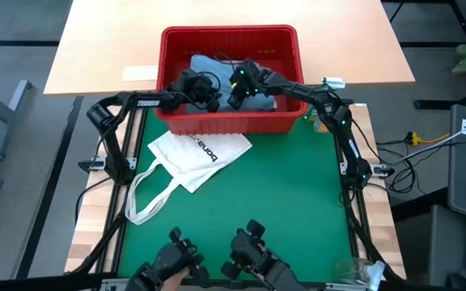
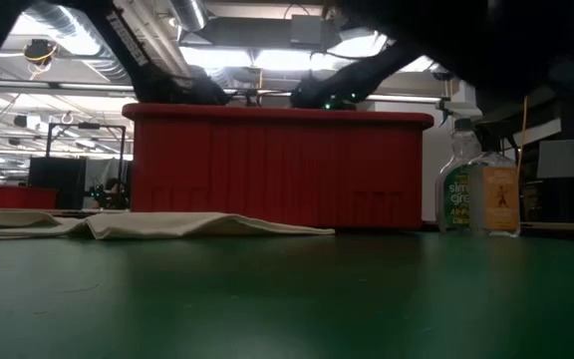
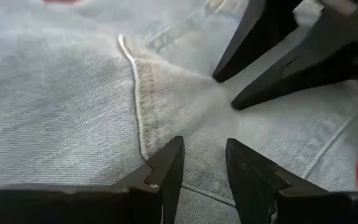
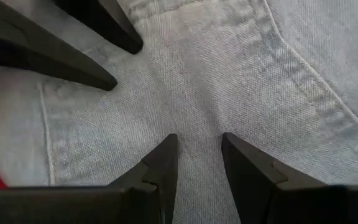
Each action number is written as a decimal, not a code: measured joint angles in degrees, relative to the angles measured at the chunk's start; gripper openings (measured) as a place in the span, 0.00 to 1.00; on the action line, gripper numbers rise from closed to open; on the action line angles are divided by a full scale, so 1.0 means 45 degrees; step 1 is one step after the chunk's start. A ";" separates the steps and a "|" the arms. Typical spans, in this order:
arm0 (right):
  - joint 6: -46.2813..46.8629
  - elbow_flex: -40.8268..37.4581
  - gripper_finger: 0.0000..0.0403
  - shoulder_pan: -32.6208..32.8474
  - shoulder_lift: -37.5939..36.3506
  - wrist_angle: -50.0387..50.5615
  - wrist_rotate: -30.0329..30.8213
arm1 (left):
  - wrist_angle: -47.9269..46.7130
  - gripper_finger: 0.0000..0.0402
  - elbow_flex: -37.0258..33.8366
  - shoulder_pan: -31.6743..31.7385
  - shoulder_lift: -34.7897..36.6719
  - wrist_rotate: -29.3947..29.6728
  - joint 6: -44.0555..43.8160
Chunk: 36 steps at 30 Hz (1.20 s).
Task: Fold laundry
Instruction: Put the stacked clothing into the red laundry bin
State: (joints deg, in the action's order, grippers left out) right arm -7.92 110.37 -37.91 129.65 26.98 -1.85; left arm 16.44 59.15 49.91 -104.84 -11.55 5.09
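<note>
We have both hands down inside the red basket (image 1: 229,121) at the twelve o'clock end of the table (image 1: 281,202), and the light blue denim jeans (image 1: 209,66) lie bunched on its floor beneath them. Our left hand (image 3: 202,163) hovers just over the cloth with its fingers a little apart and nothing between them; our right hand (image 4: 199,163) faces it from the three o'clock side, likewise parted and empty, tips close to the denim.

We judge the jeans to be the heavy piece of this laundry: thick, fairly stiff weave, not slippery, nothing fragile. They will hang in a long, weighty drape and drag on the basket rim as they rise. The stitched seam (image 3: 135,93) running beside our left fingertips looks like the firmest hold, a doubled ridge less likely to slide out than flat cloth. The white tote bag (image 1: 196,158) lies on the green mat toward nine o'clock.
</note>
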 joint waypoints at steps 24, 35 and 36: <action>-0.0683 0.5409 0.31 0.0003 -0.0208 0.4297 0.0680 | 0.2045 0.30 -0.0037 0.0477 0.2536 0.0818 -0.1454; -0.0584 0.5110 0.31 -0.0262 -0.0068 0.6023 0.2540 | 0.2458 0.30 -0.0037 0.1225 0.1444 0.1783 -0.1440; -0.0377 0.5076 0.31 -0.0327 -0.0016 0.5993 0.2518 | 0.2588 0.30 -0.0037 0.1335 0.1242 0.1790 -0.1441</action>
State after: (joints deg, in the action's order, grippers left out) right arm -9.62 133.21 -39.38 129.58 53.94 9.48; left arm 28.09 58.98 55.91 -99.25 -3.50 -1.39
